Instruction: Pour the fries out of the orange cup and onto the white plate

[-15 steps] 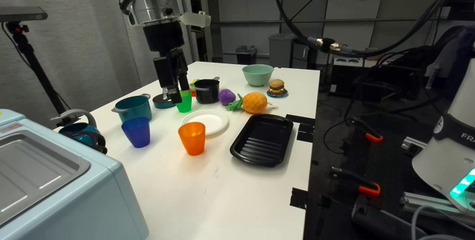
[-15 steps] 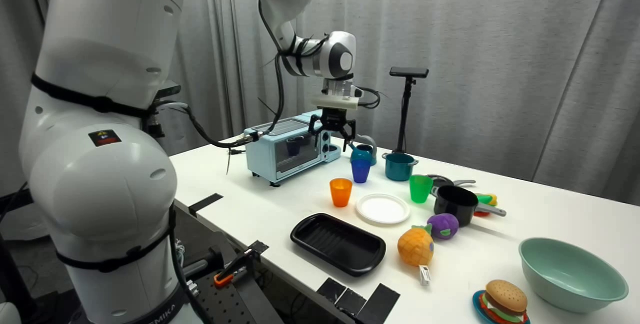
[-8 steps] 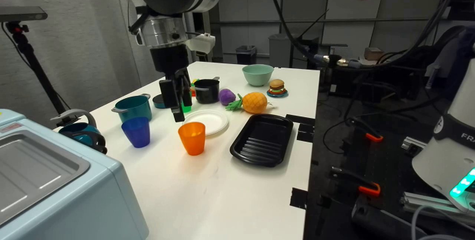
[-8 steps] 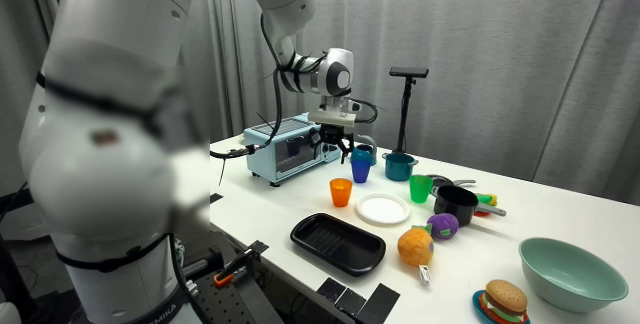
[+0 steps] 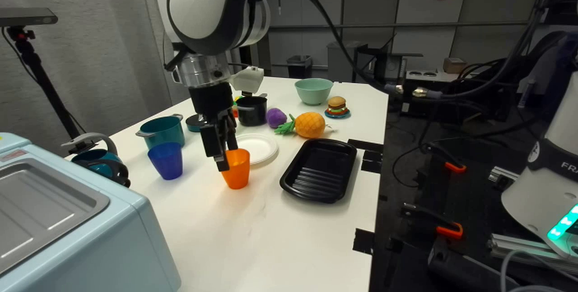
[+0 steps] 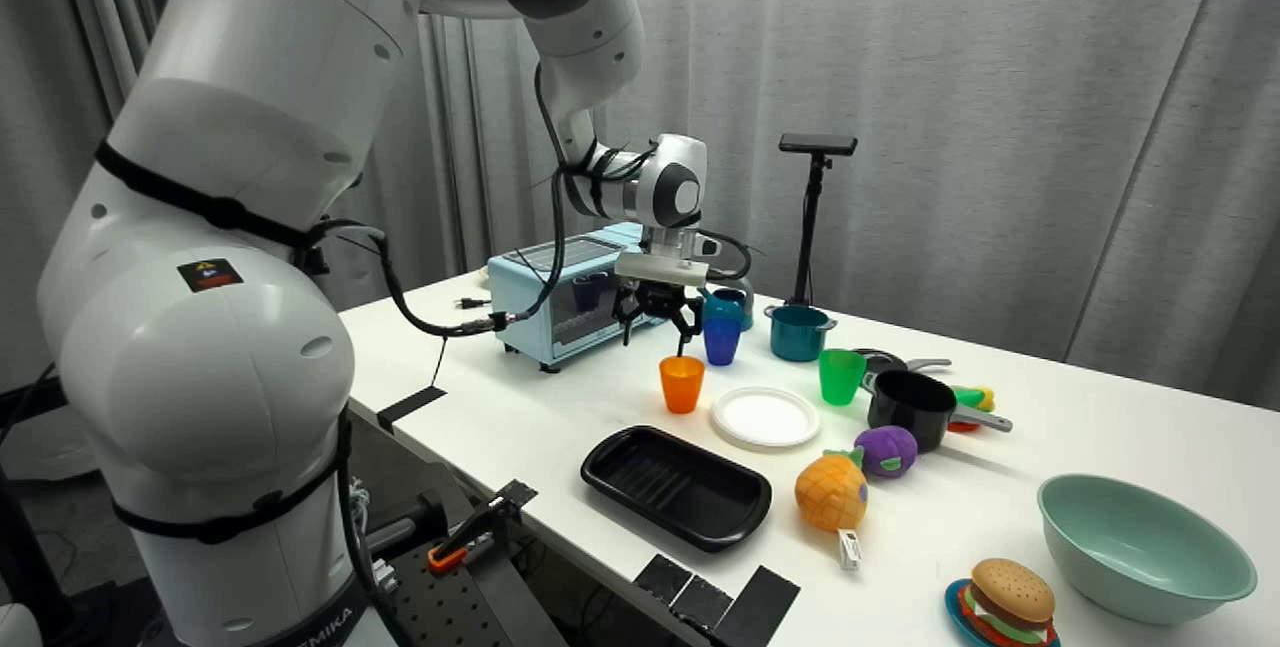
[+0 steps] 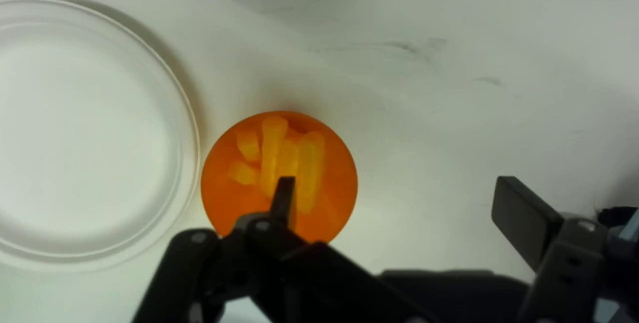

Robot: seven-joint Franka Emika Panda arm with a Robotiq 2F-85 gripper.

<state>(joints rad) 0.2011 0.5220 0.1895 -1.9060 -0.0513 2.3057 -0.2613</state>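
The orange cup (image 5: 239, 172) stands upright on the table beside the white plate (image 5: 262, 147); both also show in an exterior view, the cup (image 6: 682, 387) near the plate (image 6: 766, 417). In the wrist view, yellow fries (image 7: 272, 151) lie inside the orange cup (image 7: 339, 178), and the white plate (image 7: 75, 128) is bare, just left of it. My gripper (image 7: 394, 193) is open and empty. One fingertip overlaps the cup's mouth in the wrist view; the other is well off to the right. In both exterior views my gripper (image 6: 655, 347) is above the cup's rim level or near it, pointing down.
A black tray (image 6: 676, 487) lies near the cup and plate. A blue cup (image 5: 167, 161) and a light-blue toaster oven (image 6: 565, 297) stand beyond the gripper. A green cup (image 6: 841, 377), black pot (image 6: 912, 407), plush pineapple (image 6: 832, 492) and teal pot (image 5: 162, 130) stand around the plate.
My gripper has moved down and toward the orange cup, staying open. The cup, plate and other objects have not moved.
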